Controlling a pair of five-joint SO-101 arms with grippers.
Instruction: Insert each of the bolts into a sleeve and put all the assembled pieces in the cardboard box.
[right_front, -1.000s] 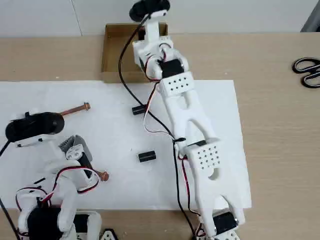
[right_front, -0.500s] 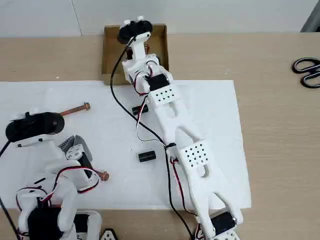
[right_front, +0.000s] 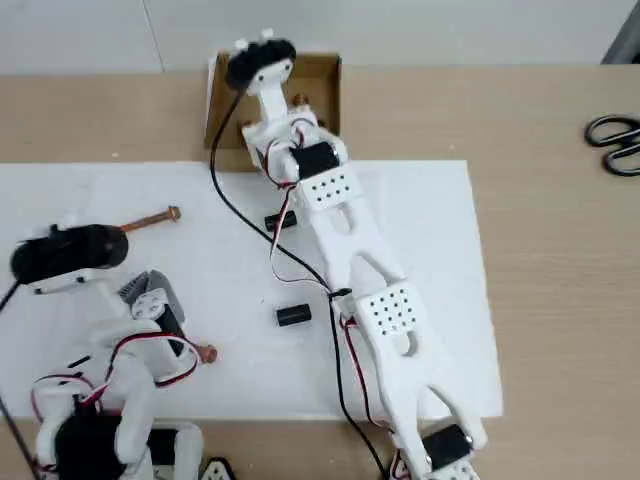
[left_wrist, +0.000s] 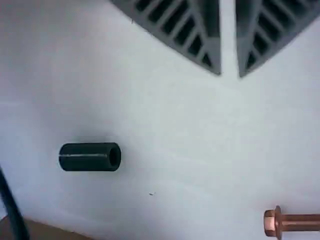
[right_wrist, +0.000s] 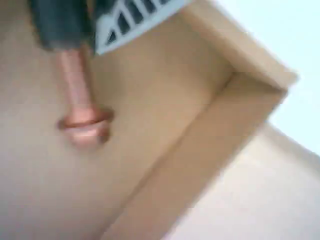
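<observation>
My right gripper (right_wrist: 85, 35) is shut on a black sleeve (right_wrist: 60, 22) with a copper bolt (right_wrist: 82, 117) sticking out of it, held above the floor of the cardboard box (right_wrist: 200, 150). From above, that gripper (right_front: 295, 105) hangs over the box (right_front: 215, 115) at the table's far side. A loose black sleeve (right_front: 293, 314) lies mid-paper, and a second sleeve (right_front: 277, 220) is half hidden under the right arm. One bolt (right_front: 150, 217) lies at the far left. My left gripper (left_wrist: 229, 74) is shut and holds nothing; a sleeve (left_wrist: 90, 156) and a bolt (left_wrist: 292, 222) lie beyond it.
White paper (right_front: 100, 190) covers the work area on the wooden table. Scissors (right_front: 615, 143) lie at the far right edge. The right arm stretches diagonally across the paper's middle. Another bolt head (right_front: 207, 352) sits by the left arm's wrist.
The right arm has swung left and come lower over the cardboard box with the sleeved bolt in its gripper. The left arm has stayed still.
</observation>
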